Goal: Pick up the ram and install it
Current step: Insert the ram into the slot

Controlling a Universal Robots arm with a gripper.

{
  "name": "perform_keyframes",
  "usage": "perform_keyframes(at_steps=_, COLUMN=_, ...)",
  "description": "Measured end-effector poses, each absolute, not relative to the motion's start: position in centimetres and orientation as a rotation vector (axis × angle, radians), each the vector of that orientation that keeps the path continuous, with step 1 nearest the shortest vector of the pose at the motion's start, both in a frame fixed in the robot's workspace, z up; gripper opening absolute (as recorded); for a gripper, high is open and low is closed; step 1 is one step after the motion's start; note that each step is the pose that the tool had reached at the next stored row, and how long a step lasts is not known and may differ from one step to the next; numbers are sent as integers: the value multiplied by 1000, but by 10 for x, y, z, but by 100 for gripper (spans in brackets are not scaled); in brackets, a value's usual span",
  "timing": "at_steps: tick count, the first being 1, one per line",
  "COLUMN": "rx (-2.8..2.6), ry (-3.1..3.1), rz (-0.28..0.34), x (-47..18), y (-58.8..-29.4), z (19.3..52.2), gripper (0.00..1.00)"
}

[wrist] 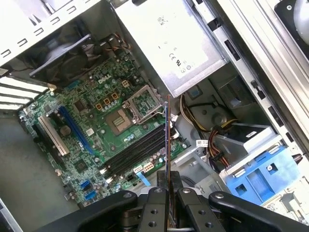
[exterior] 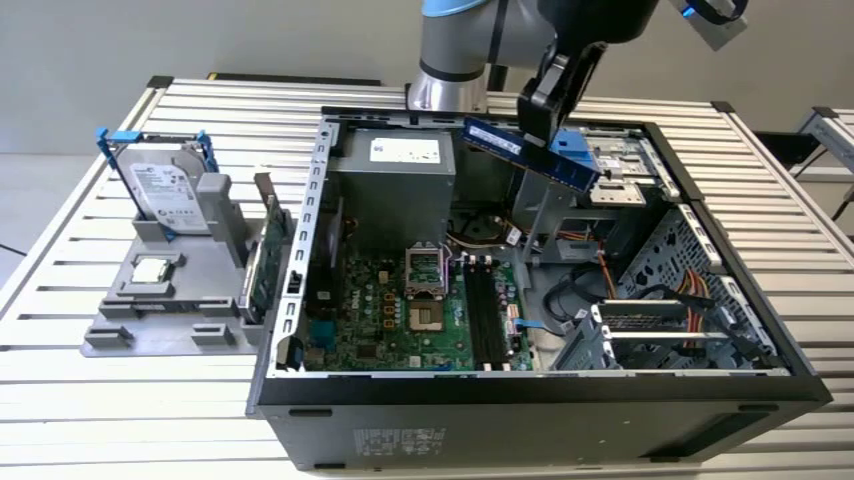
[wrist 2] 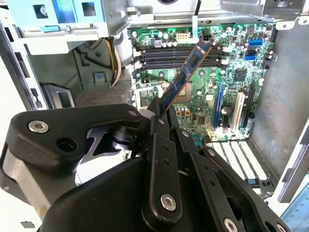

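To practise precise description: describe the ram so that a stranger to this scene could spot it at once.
Find the open computer case on the table. Above its far side the tool grips the ram, a long, thin blue stick, tilted in mid-air. Unlike the green card and hard drive in the grey stand outside, it hangs aloft.

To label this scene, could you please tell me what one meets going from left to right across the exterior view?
From the left: hard drive → green card → power supply → ram, held by the end effector.
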State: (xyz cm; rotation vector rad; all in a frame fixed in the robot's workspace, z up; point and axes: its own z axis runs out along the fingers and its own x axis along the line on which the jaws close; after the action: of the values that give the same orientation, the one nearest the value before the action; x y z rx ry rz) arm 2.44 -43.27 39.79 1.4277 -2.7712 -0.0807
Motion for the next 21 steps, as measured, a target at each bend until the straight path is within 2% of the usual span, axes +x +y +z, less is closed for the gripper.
perform_keyframes(at_steps=21, rx=1249, ry=-2860, rz=-83, x=24, y=-436, z=398, gripper=0)
